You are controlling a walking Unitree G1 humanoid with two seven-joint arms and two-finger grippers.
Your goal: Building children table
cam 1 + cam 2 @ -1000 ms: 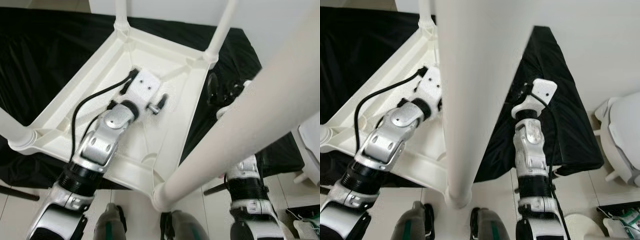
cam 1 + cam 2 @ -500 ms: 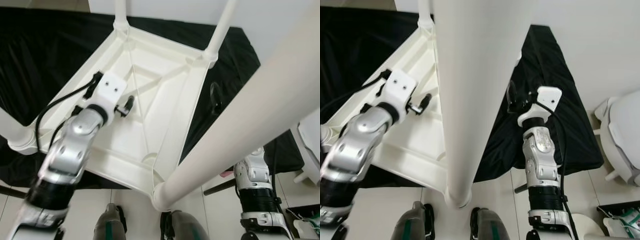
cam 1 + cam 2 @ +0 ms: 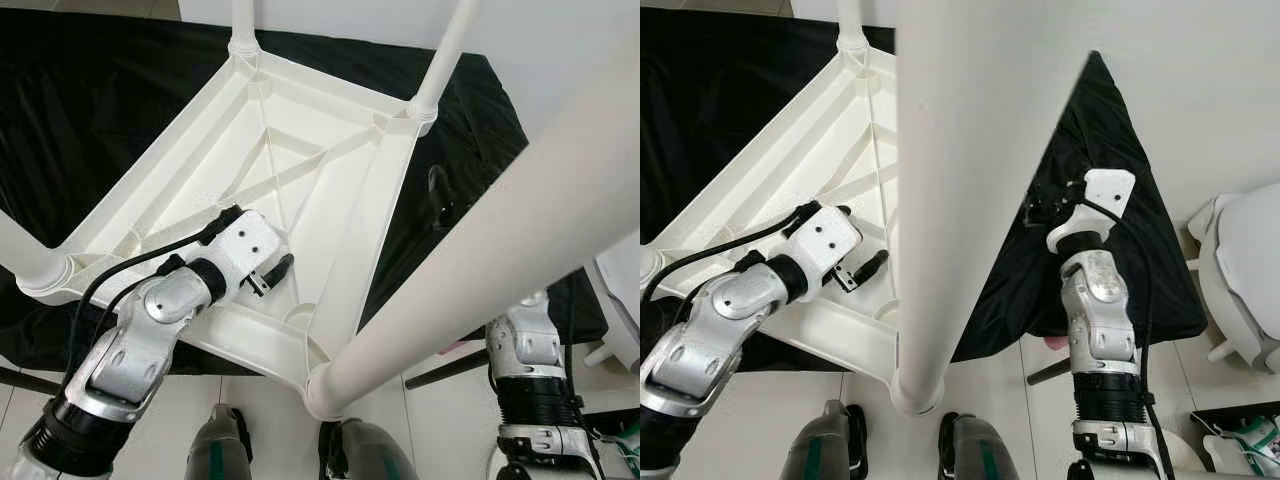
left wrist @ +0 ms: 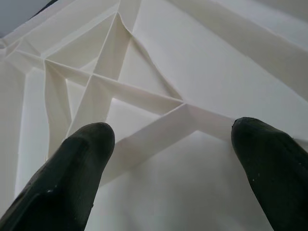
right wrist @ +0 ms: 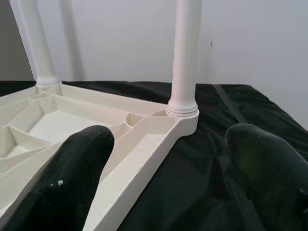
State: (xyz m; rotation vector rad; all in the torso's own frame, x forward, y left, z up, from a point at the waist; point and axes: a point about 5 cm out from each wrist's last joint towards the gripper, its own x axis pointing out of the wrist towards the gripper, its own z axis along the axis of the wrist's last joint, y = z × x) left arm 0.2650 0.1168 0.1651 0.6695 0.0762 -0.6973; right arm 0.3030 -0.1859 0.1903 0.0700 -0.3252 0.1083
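Observation:
A white plastic children's table (image 3: 330, 200) lies upside down on a black cloth, with its ribbed underside facing up. Its legs stand upward: two at the far corners (image 3: 445, 50), one at the left corner (image 3: 20, 255), and the nearest leg (image 3: 480, 270) rises close past my head. My left gripper (image 3: 275, 272) hovers open just above the underside near the front rail, with nothing between its fingers (image 4: 77, 163). My right gripper (image 3: 1040, 205) is held open over the cloth beside the table's right edge, facing the far right leg (image 5: 185, 57).
The black cloth (image 3: 90, 90) covers a raised surface under and around the table. A white rounded object (image 3: 1240, 270) stands at the right on pale tiles. A dark rod (image 3: 440, 370) lies by the cloth's edge. My feet (image 3: 225, 450) are close to the table's near corner.
My left gripper has drawn back from the middle of the underside towards the table's near rail. My right arm has pulled back a little along the right edge.

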